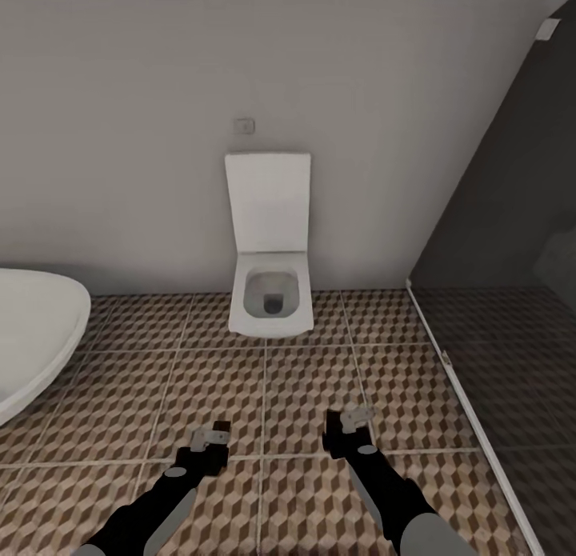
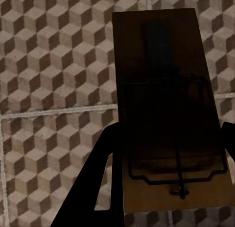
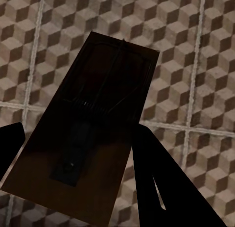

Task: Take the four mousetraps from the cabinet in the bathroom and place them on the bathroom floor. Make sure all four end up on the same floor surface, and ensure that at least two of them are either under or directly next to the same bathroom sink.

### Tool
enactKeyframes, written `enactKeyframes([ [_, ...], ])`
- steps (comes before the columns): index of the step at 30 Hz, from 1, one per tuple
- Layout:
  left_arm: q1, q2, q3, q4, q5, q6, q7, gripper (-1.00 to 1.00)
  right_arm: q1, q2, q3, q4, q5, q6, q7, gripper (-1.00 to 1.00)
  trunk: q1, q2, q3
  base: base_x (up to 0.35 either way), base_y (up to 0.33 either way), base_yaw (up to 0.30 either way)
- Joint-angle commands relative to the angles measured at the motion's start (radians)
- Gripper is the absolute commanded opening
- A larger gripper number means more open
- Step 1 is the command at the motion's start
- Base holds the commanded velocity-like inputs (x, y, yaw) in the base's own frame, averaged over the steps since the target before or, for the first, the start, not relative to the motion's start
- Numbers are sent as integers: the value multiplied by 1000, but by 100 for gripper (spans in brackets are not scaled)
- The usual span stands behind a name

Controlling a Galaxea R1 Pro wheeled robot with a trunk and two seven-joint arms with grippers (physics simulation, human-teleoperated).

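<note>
Mousetraps between each gripper's fingers.

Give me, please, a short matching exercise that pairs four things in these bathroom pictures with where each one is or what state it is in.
Things:
1. toilet
2. bathtub
3. left gripper
4. dark grey tiled patch

Places or states:
A. at the head view's left edge, white and rounded
B. against the back wall, lid raised
C. at the right, beyond a pale edge strip
D. shut on a mousetrap above the cube-pattern floor

Pairs: 1-B, 2-A, 3-D, 4-C
</note>
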Motion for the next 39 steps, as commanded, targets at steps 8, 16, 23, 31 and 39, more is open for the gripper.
enactKeyframes([
  [8,-1,2,-7,-2,7,3,11,-100,0,0,5,-2,3,7,-9,-100,31,-57,-39,0,0,0],
  [16,-1,2,-7,-2,8,3,11,-100,0,0,5,-2,3,7,-9,-100,61,-113,-77,0,0,0],
  [23,-1,2,-7,-2,7,3,11,-100,0,0,5,-2,3,7,-9,-100,88,-162,-110,0,0,0],
  [31,-1,2,-7,-2,7,3,11,-100,0,0,5,-2,3,7,-9,-100,119,-218,-148,0,0,0],
  [39,-1,2,-7,-3,7,3,11,-100,0,0,5,-2,3,7,-9,-100,150,-274,-186,0,0,0],
])
